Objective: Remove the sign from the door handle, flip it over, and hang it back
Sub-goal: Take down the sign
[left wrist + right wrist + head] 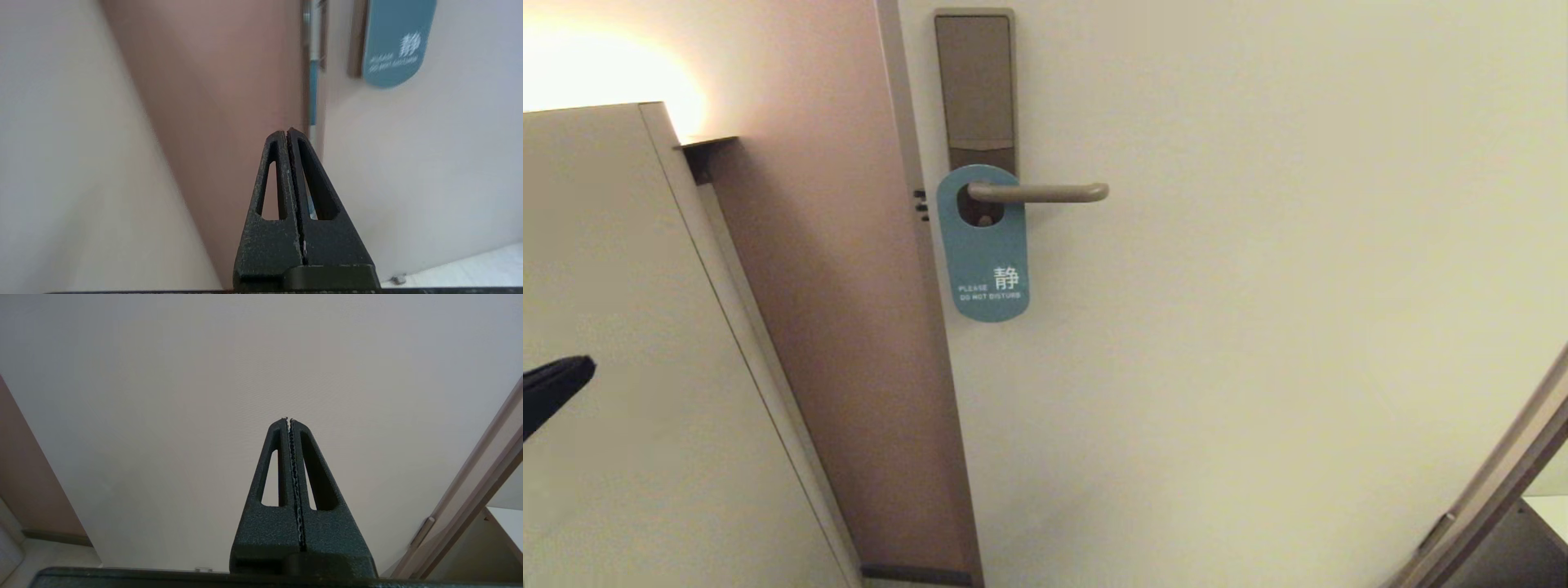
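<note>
The sign [984, 249] hangs on the door handle [1039, 193] by its oval hole, teal-blue "DO NOT DISTURB" side facing out. The handle is a slim beige lever on a tall brown lock plate [974, 82]. The sign's lower part also shows in the left wrist view [394, 43]. My left gripper [287, 131] is shut and empty, low and far left of the sign; its dark tip shows at the head view's left edge [556, 384]. My right gripper [288, 420] is shut and empty, facing the bare door below right; it is out of the head view.
The cream door [1258, 327] fills the middle and right. A pinkish-brown wall strip [833, 327] and a cream cabinet side [621, 367] stand on the left. A door frame edge [1503, 474] runs diagonally at the lower right.
</note>
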